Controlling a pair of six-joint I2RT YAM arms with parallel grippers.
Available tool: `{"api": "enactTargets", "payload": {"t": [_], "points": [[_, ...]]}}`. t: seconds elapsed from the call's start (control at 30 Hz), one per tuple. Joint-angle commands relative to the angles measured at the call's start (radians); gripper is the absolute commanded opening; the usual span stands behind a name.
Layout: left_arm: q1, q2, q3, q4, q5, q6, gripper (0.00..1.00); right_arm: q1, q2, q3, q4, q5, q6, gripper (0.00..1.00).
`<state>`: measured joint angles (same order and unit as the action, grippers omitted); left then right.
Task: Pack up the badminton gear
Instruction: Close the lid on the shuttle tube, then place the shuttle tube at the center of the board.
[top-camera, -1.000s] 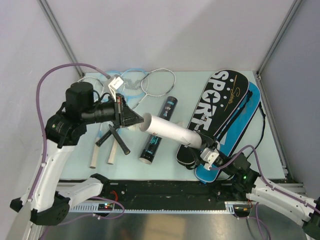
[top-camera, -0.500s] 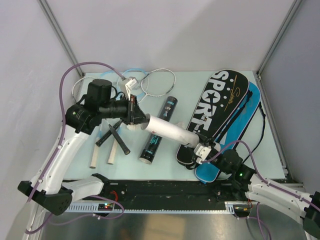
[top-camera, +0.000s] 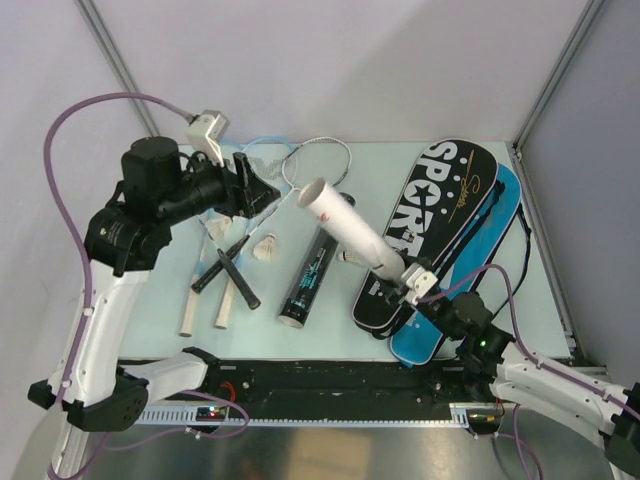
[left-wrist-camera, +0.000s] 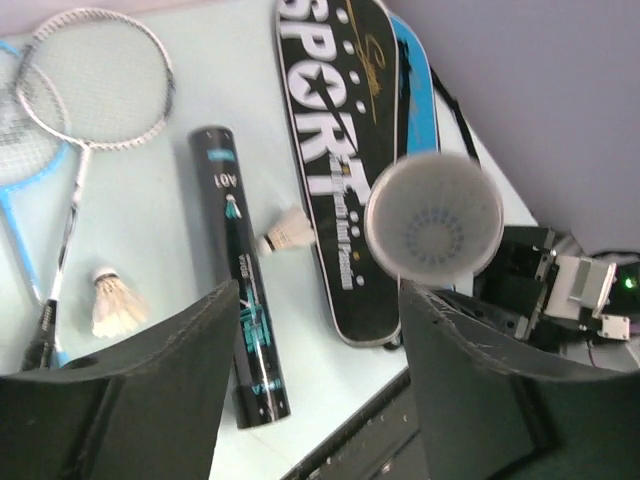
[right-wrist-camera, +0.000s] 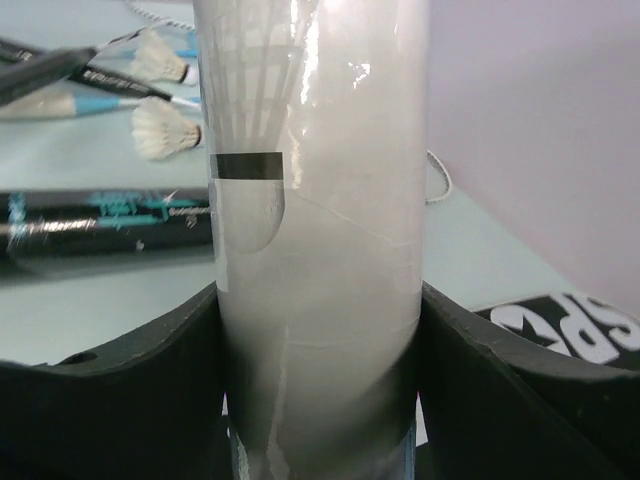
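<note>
Although it rests on nothing but the grip at its base, the white tube (top-camera: 350, 228) is carried clear of the bench (top-camera: 325, 337), its long axis slanted from the near right to the far left. Its open mouth is turned up and leftward, toward the left arm, and is seen head-on in the left wrist view.

Two racket-shaped bags are laid at the right, stacked and angled from the near edge toward the far right corner: the black bag (top-camera: 440, 200) lettered SPORT on top, the blue bag (top-camera: 507, 203) beneath it. A black tube (top-camera: 312, 268) is laid flat just left of the bags, its length running from the near edge away, its far end crossed above by the white tube. The silver-white racket (top-camera: 318, 163) and light-blue rackets (top-camera: 262, 150) are spread at the far left with their heads away from the arms.

The left arm is raised high, its forearm held level and pointed rightward; the left pincer (top-camera: 255, 190) is spread wide with nothing between its fingers. The right arm is kept low, stretched from the near right corner; the right pincer (top-camera: 400, 283) is clamped around the white tube's base.

Two shuttlecocks are seen left of the black tube, another shuttlecock (top-camera: 348, 257) between it and the black bag.
</note>
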<state>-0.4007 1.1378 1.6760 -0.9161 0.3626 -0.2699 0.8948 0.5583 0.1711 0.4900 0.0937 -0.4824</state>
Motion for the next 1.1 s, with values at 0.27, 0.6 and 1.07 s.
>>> {"api": "enactTargets", "payload": {"t": [0.27, 0.6, 1.07], "points": [[0.01, -0.082, -0.231, 0.171, -0.344, -0.015, 0.99, -0.271, 0.314, 0.359, -0.126, 0.262, 0.845, 0.24], [0.013, -0.161, -0.533, 0.308, -0.429, -0.072, 1.0, -0.384, 0.809, 0.683, -0.134, 0.315, 1.15, 0.26], [0.018, -0.211, -0.645, 0.346, -0.449, -0.059, 1.0, -0.426, 1.286, 1.006, -0.179, 0.368, 1.166, 0.37]]}}
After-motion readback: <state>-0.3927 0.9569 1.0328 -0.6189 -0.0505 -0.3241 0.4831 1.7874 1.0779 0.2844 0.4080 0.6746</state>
